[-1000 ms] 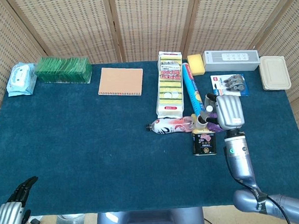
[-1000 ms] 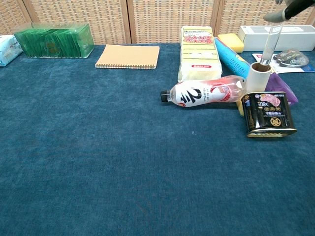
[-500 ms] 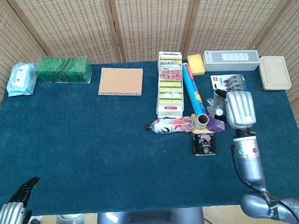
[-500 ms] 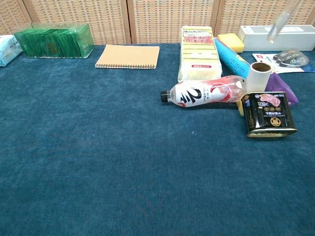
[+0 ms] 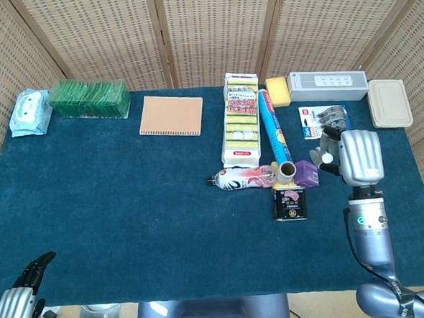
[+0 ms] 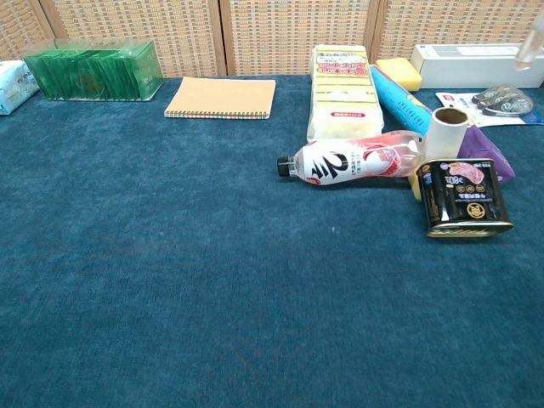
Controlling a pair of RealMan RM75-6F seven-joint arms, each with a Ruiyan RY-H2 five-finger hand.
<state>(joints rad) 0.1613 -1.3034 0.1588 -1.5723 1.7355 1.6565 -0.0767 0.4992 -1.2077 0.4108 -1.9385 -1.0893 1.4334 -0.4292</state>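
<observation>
My right hand (image 5: 359, 157) hovers above the table to the right of a purple box (image 5: 309, 173), back of the hand upward. It grips a clear slim tube; only the tube's tip (image 6: 529, 53) shows at the top right edge of the chest view. Left of the hand, a cardboard roll (image 5: 288, 172) stands upright beside a lying pink-and-white bottle (image 5: 243, 177) and a black can (image 5: 289, 202). Holding nothing, my left hand (image 5: 17, 299) hovers above the table's near left corner, its dark fingers pointing up.
Along the back lie a wipes pack (image 5: 30, 112), green box (image 5: 89, 99), tan notebook (image 5: 170, 115), sponge pack (image 5: 241, 120), blue roll (image 5: 273, 130), yellow sponge (image 5: 278, 91), grey power strip box, tape packet (image 5: 325, 119) and beige container (image 5: 389, 103).
My right hand has moved right and up, lifting the clear tube out of the cardboard roll and away from it. The left hand has barely moved.
</observation>
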